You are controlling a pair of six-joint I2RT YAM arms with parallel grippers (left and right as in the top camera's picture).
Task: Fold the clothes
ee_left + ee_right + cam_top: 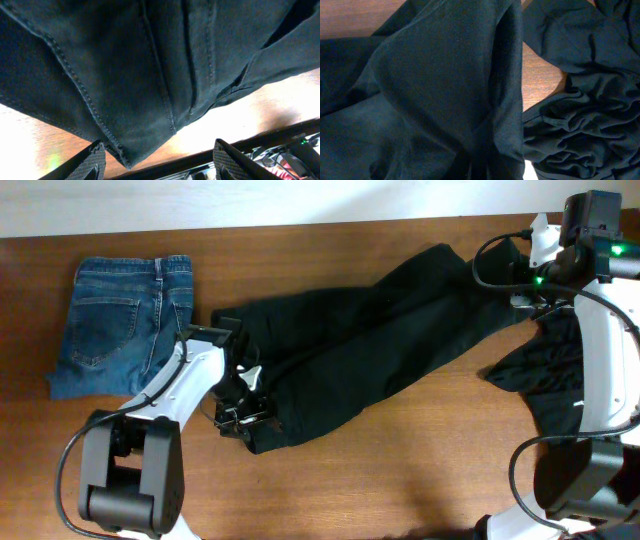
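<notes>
Left end effector (160, 150) stands partly open, holding nothing, with an edge of the black trousers (370, 340) between its fingers (95, 160). The trousers stretch diagonally from the middle of the table (400, 470) to its far right corner. Right end effector (525, 285) is closed at that far end, its grip hidden; folded jeans (120, 325) lie by the left edge.

Left pincer (160, 161): the wrist view's lower edge cuts both fingers (93, 160), so only the ribbed tips show.
Black trousers (380, 340): the waist end is partly under the left arm (185, 380). The leg ends run beneath the right arm (608, 370).
Right pincer: hidden overhead by its own wrist. It is unseen in its wrist view, where dark cloth fills the frame.
Second black garment (545, 370): partly covered by the right arm, kind unclear.
</notes>
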